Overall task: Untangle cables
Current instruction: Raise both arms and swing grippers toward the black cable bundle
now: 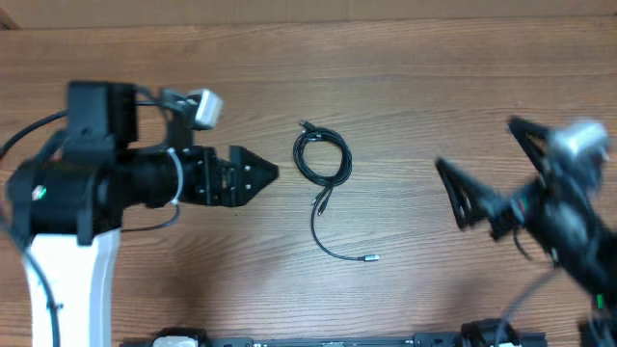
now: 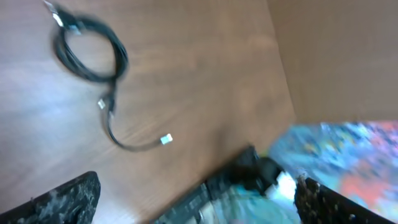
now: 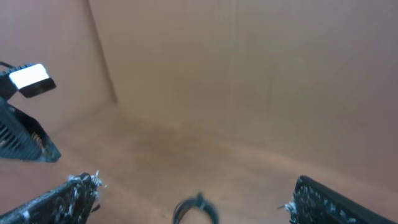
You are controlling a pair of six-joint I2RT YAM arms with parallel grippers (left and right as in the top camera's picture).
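— Where do the cables (image 1: 322,181) lie?
— On the wooden table (image 1: 434,87), about the middle, between the two arms; a black coil (image 1: 301,159) sits on the far side; one loose end curves from it toward the near edge and ends in a silver plug (image 1: 371,257).
— Does either arm touch them?
— No; the left gripper (image 1: 272,174) is to the left of the coil, tips pointing right at it, but well above it; the right gripper (image 1: 451,193) is well apart on the right, blurred, tips pointing left.
— And the jaws?
— Both released. In the left wrist view the two fingers (image 2: 62,199) stand wide at the bottom corners with nothing between them; the coil (image 2: 115,62) shows at the top left, the silver plug (image 2: 166,139) nearer the middle. In the right wrist view the fingers (image 3: 56,202) are spread just as wide and hold nothing; only the top of the coil (image 3: 196,208) peeps in at the bottom edge.
— How many cords are in the coil?
— I cannot tell; the strands overlap.
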